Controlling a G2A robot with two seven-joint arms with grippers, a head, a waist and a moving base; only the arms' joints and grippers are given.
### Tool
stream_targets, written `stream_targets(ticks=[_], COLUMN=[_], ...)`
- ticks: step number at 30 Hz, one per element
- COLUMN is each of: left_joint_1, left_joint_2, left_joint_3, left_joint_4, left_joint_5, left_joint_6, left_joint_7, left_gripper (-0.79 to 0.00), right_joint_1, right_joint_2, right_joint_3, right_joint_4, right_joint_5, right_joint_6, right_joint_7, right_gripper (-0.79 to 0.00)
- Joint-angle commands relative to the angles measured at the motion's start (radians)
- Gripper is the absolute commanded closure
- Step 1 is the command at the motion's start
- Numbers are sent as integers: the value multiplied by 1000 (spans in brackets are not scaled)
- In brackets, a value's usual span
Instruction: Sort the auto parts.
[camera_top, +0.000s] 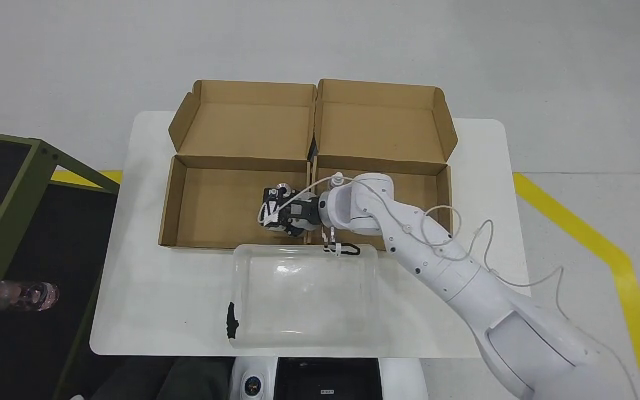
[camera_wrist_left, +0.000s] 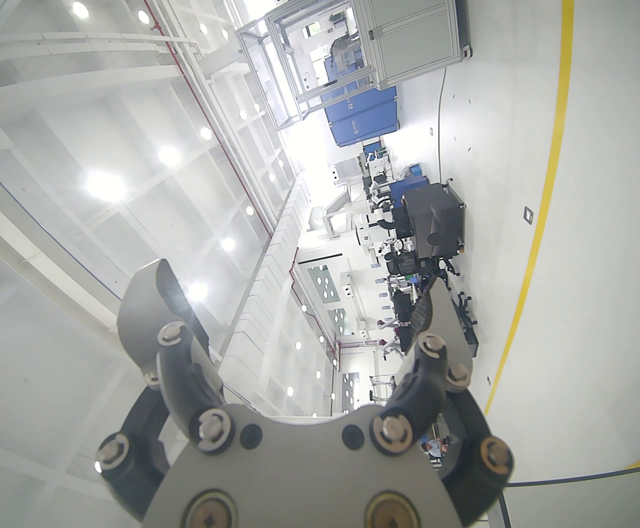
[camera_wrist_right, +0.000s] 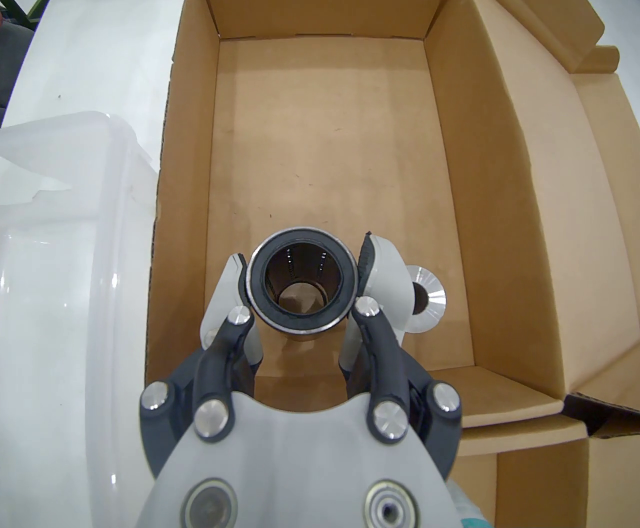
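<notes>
Off to the left, the left gripper (camera_wrist_left: 295, 290) points up into the room, jaws spread with nothing between them. At the right gripper (camera_wrist_right: 303, 256), the jaws are clamped on a linear bearing (camera_wrist_right: 303, 322), end-on over the cardboard box (camera_wrist_right: 320, 150) floor. Just outside one finger lies a silver flanged bushing (camera_wrist_right: 433, 300). Dropped here, I'd say the round bearing could roll and knock it.
</notes>
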Motion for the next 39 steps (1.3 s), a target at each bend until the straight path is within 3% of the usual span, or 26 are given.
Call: stream_targets(ticks=[1,8,18,27,30,39], left_joint_1=[0,0,0,0,0,0], left_joint_2=[0,0,0,0,0,0], left_joint_3=[0,0,0,0,0,0], left_joint_4=[0,0,0,0,0,0], left_joint_5=[0,0,0,0,0,0], left_joint_6=[0,0,0,0,0,0], left_joint_7=[0,0,0,0,0,0], left_gripper=[-785,-785,-785,-785,-785,-785], right_joint_1=[1,0,-21,-38,-42,-52], right_joint_2=[-2,-5,1,11,13,24], right_joint_3=[0,6,31,64,73,119], right_joint_4=[4,5,-17,-56,-78,-164], right_joint_5=[-4,-18,-33,-35,-35,-29], right_joint_6=[-2,-10,-28,-45,-54,-60], right_joint_7=[2,9,19,36,39,37], right_gripper=[-231,-299,-329,-434,-409,-440])
